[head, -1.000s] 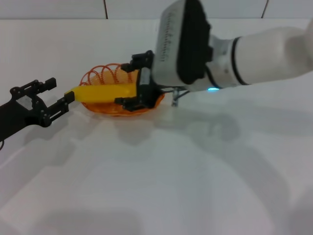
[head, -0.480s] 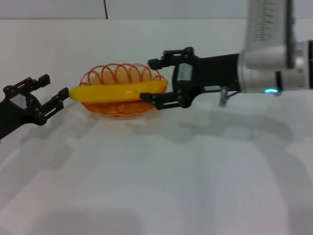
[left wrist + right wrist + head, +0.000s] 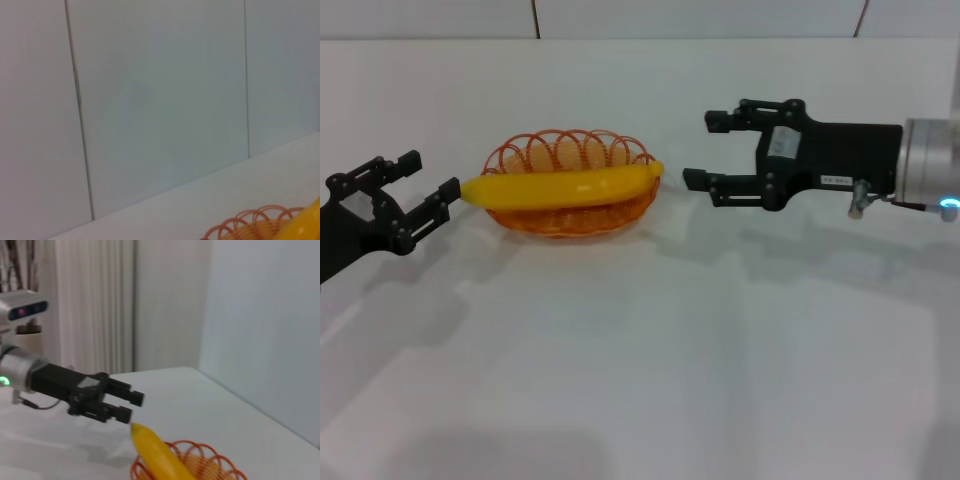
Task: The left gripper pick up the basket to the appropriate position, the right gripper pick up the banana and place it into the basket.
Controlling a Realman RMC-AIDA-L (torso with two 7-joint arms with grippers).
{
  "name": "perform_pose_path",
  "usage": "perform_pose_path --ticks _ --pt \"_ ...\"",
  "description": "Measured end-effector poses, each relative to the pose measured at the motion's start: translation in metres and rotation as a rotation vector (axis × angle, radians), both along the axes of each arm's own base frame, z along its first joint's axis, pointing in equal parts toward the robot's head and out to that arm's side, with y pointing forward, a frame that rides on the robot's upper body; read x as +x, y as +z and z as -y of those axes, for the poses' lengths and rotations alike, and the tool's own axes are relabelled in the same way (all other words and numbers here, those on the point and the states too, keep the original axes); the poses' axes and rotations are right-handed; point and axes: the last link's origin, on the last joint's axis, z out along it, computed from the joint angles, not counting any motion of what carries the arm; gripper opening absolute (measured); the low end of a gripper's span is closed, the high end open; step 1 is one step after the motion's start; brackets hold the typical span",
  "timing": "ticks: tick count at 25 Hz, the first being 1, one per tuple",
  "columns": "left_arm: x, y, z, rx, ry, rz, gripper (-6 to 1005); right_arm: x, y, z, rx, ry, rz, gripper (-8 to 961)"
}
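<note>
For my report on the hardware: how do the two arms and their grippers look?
The left gripper is a black two-fingered claw on a silver-grey arm. The right gripper is also black and two-fingered, with white labels, a silver-grey cuff, a thin cable and a small cyan light.

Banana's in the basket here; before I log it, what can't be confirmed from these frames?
- Banana underside and the basket floor: head view, hidden by the banana itself, so whether it rests on the rim or the bottom is unclear.
- Basket and banana in both wrist views: cut off by the frame edge.
- Left gripper: open, arm cut by the edge.
- Right gripper: open, clear of the banana.
</note>
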Motion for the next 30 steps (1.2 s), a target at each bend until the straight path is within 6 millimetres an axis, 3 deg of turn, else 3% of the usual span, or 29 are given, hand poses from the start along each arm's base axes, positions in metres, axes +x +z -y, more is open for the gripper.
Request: perform_pose_path --ticks 11,30 --pt "0.001 -0.001 0.002 0.026 -0.015 0.014 590 0.038 -0.005 0.012 0.006 -0.088 0.031 767" --pt "-0.001 -0.002 0.004 0.039 -0.014 0.01 591 0.073 -0.005 0.018 0.011 -0.193 0.141 766"
